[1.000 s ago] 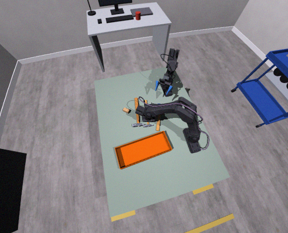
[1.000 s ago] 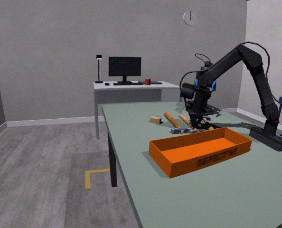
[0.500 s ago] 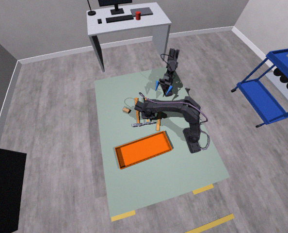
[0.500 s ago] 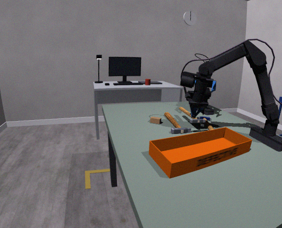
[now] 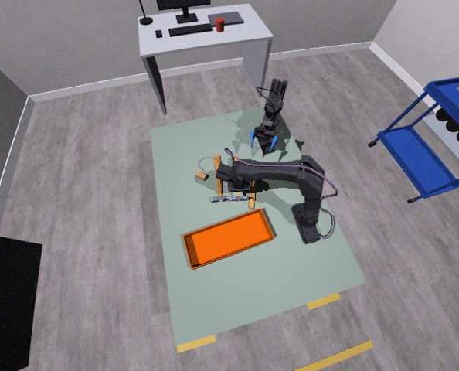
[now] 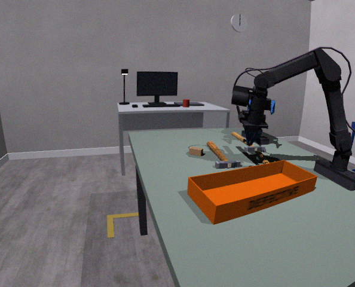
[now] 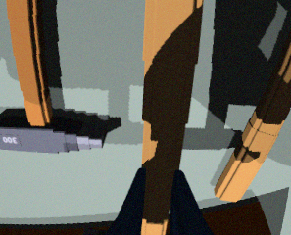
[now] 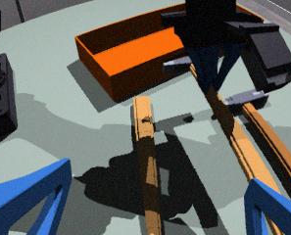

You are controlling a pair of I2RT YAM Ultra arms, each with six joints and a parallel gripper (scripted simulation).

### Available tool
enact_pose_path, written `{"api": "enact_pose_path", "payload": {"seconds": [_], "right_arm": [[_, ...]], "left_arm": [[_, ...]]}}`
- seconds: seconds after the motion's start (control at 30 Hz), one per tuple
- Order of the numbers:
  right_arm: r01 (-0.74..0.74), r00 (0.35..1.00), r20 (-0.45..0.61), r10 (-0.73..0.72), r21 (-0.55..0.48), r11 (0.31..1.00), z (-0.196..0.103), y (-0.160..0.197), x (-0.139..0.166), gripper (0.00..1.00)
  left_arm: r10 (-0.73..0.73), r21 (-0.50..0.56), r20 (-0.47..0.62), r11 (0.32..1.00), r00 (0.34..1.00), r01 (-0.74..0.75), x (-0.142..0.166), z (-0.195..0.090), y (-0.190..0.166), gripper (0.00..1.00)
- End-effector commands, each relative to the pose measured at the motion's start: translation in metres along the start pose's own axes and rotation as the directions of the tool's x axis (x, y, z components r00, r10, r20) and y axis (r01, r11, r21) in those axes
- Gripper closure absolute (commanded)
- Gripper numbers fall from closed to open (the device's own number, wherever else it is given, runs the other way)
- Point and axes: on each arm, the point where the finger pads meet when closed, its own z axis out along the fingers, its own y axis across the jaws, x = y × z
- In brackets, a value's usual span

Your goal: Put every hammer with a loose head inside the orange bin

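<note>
Three wooden-handled hammers are close together, two lying on the green table and the middle one held just above it. The first hammer has its grey head toward the bin. My left gripper is shut on the middle hammer's handle near its head, low over the table. The third hammer's handle lies beside it. My right gripper is open and empty, behind the hammers.
The orange bin stands empty just in front of the hammers. A small wooden block lies beside the first hammer. The left arm's base stands to the bin's side.
</note>
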Motion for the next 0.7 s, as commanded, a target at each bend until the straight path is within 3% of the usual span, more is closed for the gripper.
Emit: {"api": "enact_pose_path", "payload": {"seconds": [0.0, 0.1, 0.23, 0.3, 0.37, 0.5, 0.67], "right_arm": [[0.06, 0.993, 0.109, -0.041, -0.179, 0.982, 0.004, 0.024, -0.018, 0.0], [0.098, 0.988, 0.142, -0.064, -0.248, 0.964, 0.005, 0.035, -0.018, 0.0], [0.115, 0.984, 0.164, -0.073, -0.262, 0.958, 0.006, 0.034, -0.018, 0.0], [0.113, 0.983, 0.171, -0.071, -0.246, 0.963, 0.007, 0.028, -0.018, 0.0], [0.113, 0.983, 0.171, -0.071, -0.246, 0.963, 0.007, 0.028, -0.018, 0.0], [0.073, 0.984, 0.172, -0.048, -0.139, 0.988, 0.01, 0.0, -0.018, 0.0], [0.07, 0.983, 0.179, -0.048, -0.123, 0.99, 0.009, -0.004, -0.021, 0.0]], "left_arm": [[0.041, 0.002, 0.023, 0.999, 0.999, -0.041, 0.032, -0.026, -0.015, 0.93], [0.042, 0.006, 0.022, 0.999, 0.999, -0.042, 0.066, -0.034, -0.028, 0.93], [0.037, 0.008, 0.022, 0.999, 0.999, -0.037, 0.097, -0.042, -0.039, 0.93], [0.032, 0.008, 0.013, 0.999, 0.999, -0.032, 0.116, -0.046, -0.045, 0.93], [0.032, 0.008, 0.013, 0.999, 0.999, -0.032, 0.116, -0.046, -0.045, 0.93], [0.017, 0.007, 0.014, 1.0, 1.0, -0.017, 0.15, -0.055, -0.058, 0.93], [0.001, -0.001, 0.014, 1.0, 1.0, -0.001, 0.175, -0.062, -0.064, 0.93]]}}
